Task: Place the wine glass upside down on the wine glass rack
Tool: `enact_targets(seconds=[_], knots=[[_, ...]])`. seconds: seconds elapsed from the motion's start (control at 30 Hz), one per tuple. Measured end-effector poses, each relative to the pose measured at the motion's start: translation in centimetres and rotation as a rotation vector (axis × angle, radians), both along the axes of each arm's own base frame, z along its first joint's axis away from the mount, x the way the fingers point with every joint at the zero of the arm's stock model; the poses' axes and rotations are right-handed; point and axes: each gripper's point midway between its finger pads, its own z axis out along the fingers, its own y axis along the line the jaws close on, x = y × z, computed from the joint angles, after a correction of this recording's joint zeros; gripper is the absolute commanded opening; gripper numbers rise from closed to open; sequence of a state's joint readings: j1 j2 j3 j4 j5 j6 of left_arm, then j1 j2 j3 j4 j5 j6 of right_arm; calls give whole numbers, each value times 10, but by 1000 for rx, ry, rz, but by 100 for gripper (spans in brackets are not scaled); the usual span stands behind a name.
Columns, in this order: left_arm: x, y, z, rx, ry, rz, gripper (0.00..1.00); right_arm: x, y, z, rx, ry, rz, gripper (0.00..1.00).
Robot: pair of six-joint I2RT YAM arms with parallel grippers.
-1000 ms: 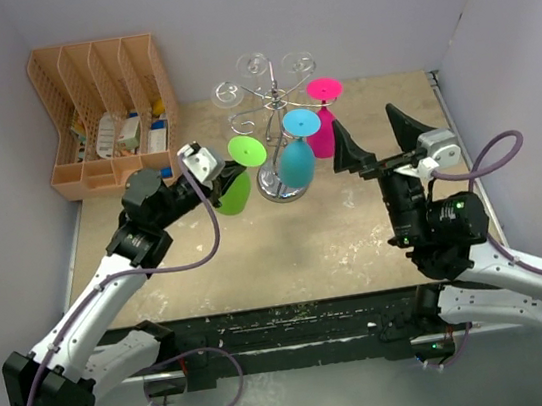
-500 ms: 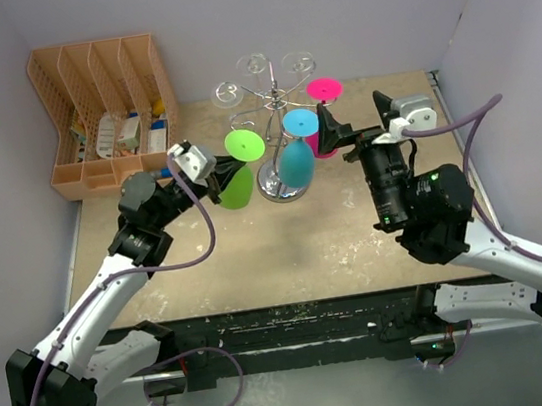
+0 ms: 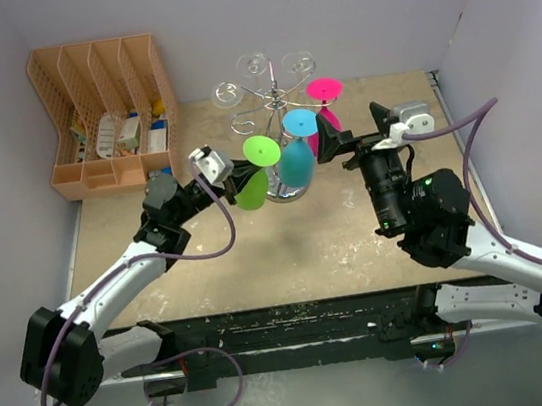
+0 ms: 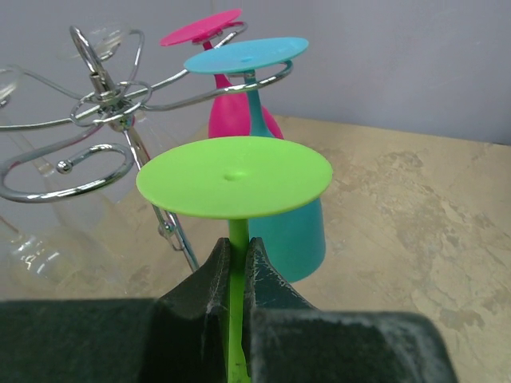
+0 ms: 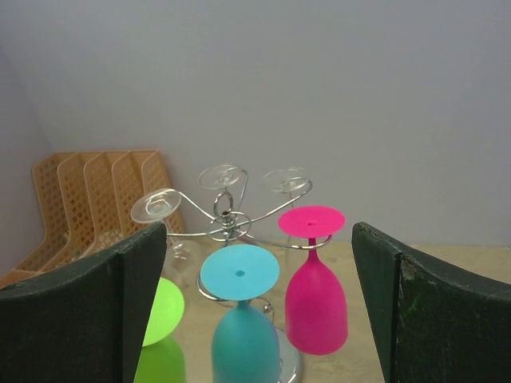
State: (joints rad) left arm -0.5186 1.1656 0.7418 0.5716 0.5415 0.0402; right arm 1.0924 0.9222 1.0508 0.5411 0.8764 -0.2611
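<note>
My left gripper (image 3: 239,175) (image 4: 236,249) is shut on the stem of a lime green wine glass (image 3: 258,154) (image 4: 233,175), held upside down with its foot up, just left of the chrome wine glass rack (image 3: 272,92) (image 4: 104,112) (image 5: 227,219). A free curled arm of the rack (image 4: 64,167) lies left of the green foot. A blue glass (image 3: 295,154) (image 5: 239,319) and a pink glass (image 3: 324,115) (image 5: 315,295) hang upside down on the rack, with clear glasses at the back. My right gripper (image 3: 338,143) (image 5: 255,319) is open and empty, facing the rack from the right.
An orange slotted file organiser (image 3: 107,115) holding small items stands at the back left. Grey walls close the table on three sides. The rack's round shiny base (image 3: 281,189) sits mid-table.
My left gripper has carried the green glass rightwards, closer to the rack and the blue glass. My right arm turned and moved forward toward the rack's right side.
</note>
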Motion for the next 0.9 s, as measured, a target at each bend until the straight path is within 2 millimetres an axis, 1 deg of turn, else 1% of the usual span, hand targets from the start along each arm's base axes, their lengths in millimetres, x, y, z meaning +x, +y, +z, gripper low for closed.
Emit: enact_targets(seconds=[0.23, 0.5, 0.6, 0.63, 0.9], knots=[[20, -4, 12, -78, -60, 42, 0, -2, 0, -1, 39, 10, 21, 100], [32, -1, 27, -133, -131, 97, 0, -2, 1, -4, 36, 18, 23, 100], [36, -1, 27, -141, -137, 108, 0, -2, 1, -5, 34, 19, 23, 100], [40, -3, 24, -142, -134, 114, 0, -2, 0, -5, 33, 19, 23, 100], [50, -10, 14, -135, -131, 131, 0, -4, -3, -3, 44, 17, 25, 100]])
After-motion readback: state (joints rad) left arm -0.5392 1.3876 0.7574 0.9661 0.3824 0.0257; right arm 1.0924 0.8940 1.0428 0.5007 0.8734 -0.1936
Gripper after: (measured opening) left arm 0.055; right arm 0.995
